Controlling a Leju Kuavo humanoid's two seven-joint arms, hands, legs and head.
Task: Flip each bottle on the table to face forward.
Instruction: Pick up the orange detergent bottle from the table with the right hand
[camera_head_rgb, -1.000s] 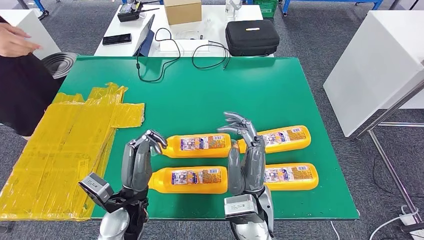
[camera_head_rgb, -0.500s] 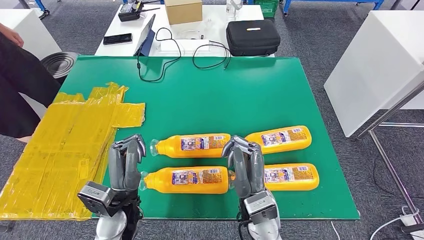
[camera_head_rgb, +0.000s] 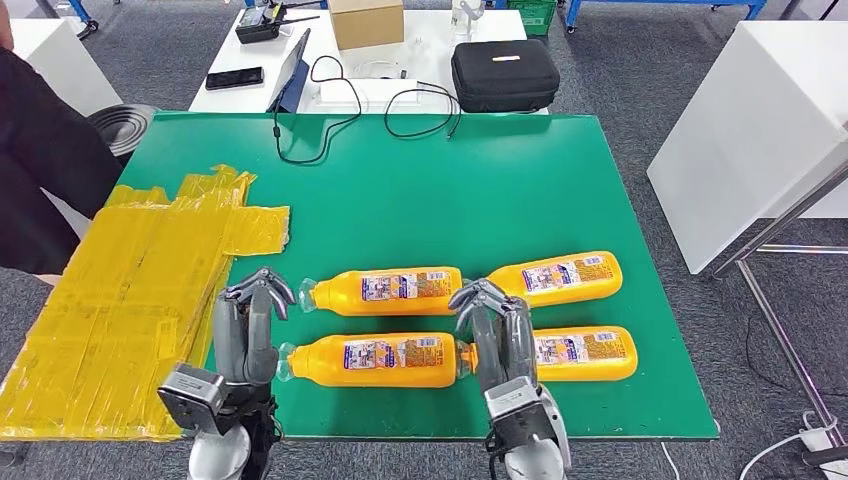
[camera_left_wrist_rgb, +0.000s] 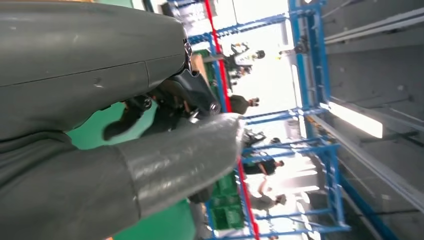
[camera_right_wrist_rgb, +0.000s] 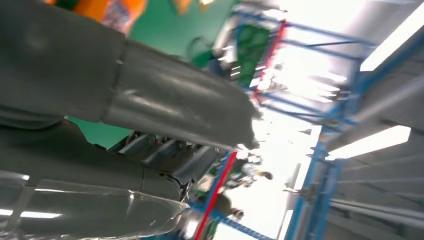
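One green table (camera_head_rgb: 520, 190) takes most of the head view. On its left part lies one big pile of yellow plastic sheets (camera_head_rgb: 130, 300), partly hanging over the table edge. Behind the green table stands one white table (camera_head_rgb: 400, 60), and on it are one black case (camera_head_rgb: 503, 74), one cardboard box (camera_head_rgb: 365, 21), one black phone (camera_head_rgb: 233, 78) and some black cables (camera_head_rgb: 340, 110) that run onto the green surface. At the left edge a person in dark clothes (camera_head_rgb: 40, 170) stands beside the table.

There are four orange bottles, all lying on their sides in two rows near the front edge, labels turned up. The back left bottle (camera_head_rgb: 385, 290) and the front left bottle (camera_head_rgb: 370, 360) have their clear caps pointing left. The back right bottle (camera_head_rgb: 560, 277) lies a little tilted, and the front right bottle (camera_head_rgb: 590, 353) lies just before it (its left end is hidden behind the robot's fingers).

Two hands are raised at the front edge. The left hand (camera_head_rgb: 248, 325) stands just left of the caps of the two left bottles, with fingers curled in and nothing inside them. The right hand (camera_head_rgb: 497, 335) stands between the left and right pairs, in front of the ends of the right bottles; its fingers are also curled, and I see nothing held in it. The wrist views are blurred and show grey covers and a piece of green.
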